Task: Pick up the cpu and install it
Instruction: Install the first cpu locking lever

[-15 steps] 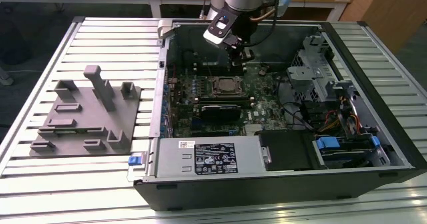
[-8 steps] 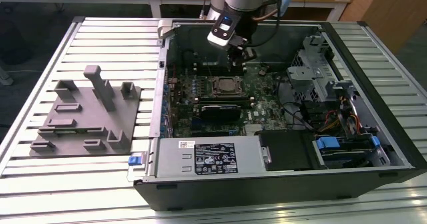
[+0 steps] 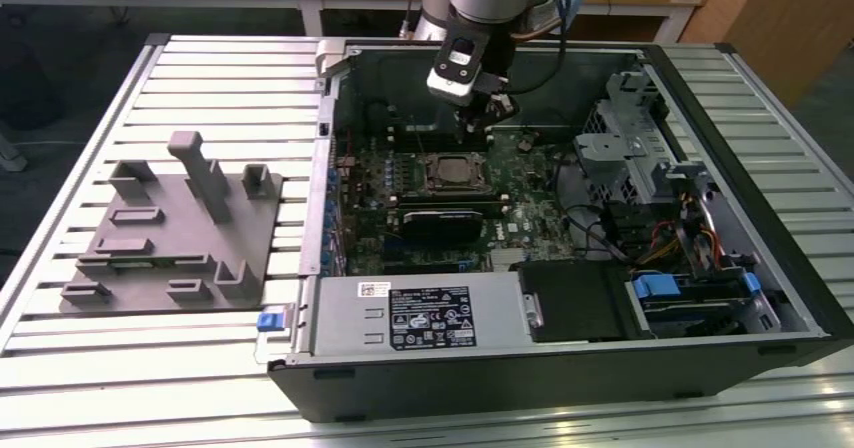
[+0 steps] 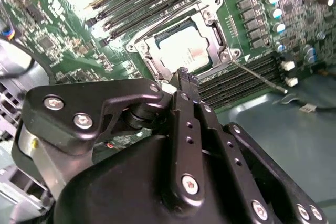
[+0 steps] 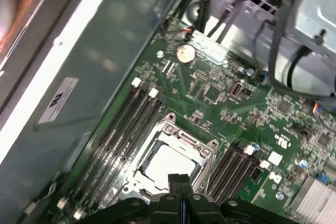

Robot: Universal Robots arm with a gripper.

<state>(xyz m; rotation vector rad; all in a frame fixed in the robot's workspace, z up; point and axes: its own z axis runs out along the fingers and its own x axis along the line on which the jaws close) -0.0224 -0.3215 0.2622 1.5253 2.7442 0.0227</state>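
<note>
The cpu [image 3: 458, 172] lies flat in its socket [image 3: 455, 155] on the green motherboard [image 3: 527, 203], inside the open computer case [image 3: 561, 368] that lies on its side on the slatted metal table [image 3: 200, 78]. In both wrist views its silvery top [image 4: 185, 52] [image 5: 167, 165] sits within the metal socket frame [image 4: 209, 22] [image 5: 176, 129], with dark memory slots [image 5: 123, 124] running alongside the socket on either side.

The gripper [image 3: 483, 115] hangs over the motherboard just above the socket, toward the far wall of the case. Its fingers [image 4: 182, 80] [image 5: 180, 182] are pressed together with no gap between them, and they grip nothing; the tips sit close over the near edge of the cpu without visibly touching it.

A grey plastic fixture [image 3: 167, 233] with upright posts rests on the table outside the case, on the exterior view's left, well apart from the socket. A metal drive cage [image 3: 634, 118] stands inside the case on the other side of the socket.
</note>
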